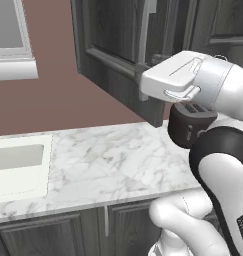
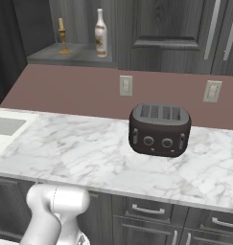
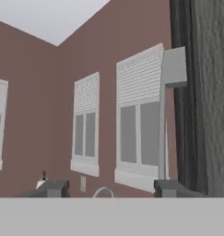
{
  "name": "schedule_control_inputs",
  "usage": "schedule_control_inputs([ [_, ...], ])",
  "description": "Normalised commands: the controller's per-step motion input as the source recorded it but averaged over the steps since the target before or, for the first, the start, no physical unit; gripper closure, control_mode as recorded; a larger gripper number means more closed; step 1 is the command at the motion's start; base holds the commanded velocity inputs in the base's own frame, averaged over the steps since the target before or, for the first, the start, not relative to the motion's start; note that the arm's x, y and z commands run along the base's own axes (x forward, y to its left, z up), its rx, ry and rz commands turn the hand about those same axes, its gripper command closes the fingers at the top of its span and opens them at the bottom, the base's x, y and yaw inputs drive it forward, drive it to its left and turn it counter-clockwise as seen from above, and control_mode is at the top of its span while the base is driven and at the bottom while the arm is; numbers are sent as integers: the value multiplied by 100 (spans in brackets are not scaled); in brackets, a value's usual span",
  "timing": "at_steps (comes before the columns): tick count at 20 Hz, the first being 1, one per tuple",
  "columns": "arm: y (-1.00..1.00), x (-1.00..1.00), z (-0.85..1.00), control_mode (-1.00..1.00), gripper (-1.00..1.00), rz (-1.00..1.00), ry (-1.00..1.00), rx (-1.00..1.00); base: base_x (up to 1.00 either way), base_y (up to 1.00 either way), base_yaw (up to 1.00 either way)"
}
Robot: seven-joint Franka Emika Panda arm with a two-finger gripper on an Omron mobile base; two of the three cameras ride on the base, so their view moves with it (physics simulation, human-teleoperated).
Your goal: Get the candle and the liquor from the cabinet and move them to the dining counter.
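Observation:
The cabinet (image 2: 70, 52) stands open, its dark grey door (image 1: 118, 45) swung out toward me. On its shelf the candle (image 2: 63, 36) in a brass holder stands at the left, and the cream-white liquor (image 2: 100, 33) bottle stands upright just to its right. My gripper (image 3: 109, 189) is open, its fingertips (image 3: 53, 189) spread wide with nothing between them. The door's silver bar handle (image 3: 162, 115) runs down right beside the right tip. From the left base view, my white hand (image 1: 168, 80) hovers at the door's lower edge by the handle (image 1: 145, 50).
A dark toaster (image 2: 159, 130) sits on the marble worktop (image 2: 79, 153) below the cabinets. A white sink (image 1: 18, 167) is set in at the left. Two wall outlets (image 2: 125, 85) are behind the toaster. Closed cabinet doors (image 2: 170, 28) lie to the right.

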Motion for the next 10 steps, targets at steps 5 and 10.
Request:
schedule_control_inputs([
  [5,-18,-79,5,-100,-100,-3,1,0,0,0,0],
  [10,-71,-45,0,-100,-100,-9,7,0,0,0,0],
])
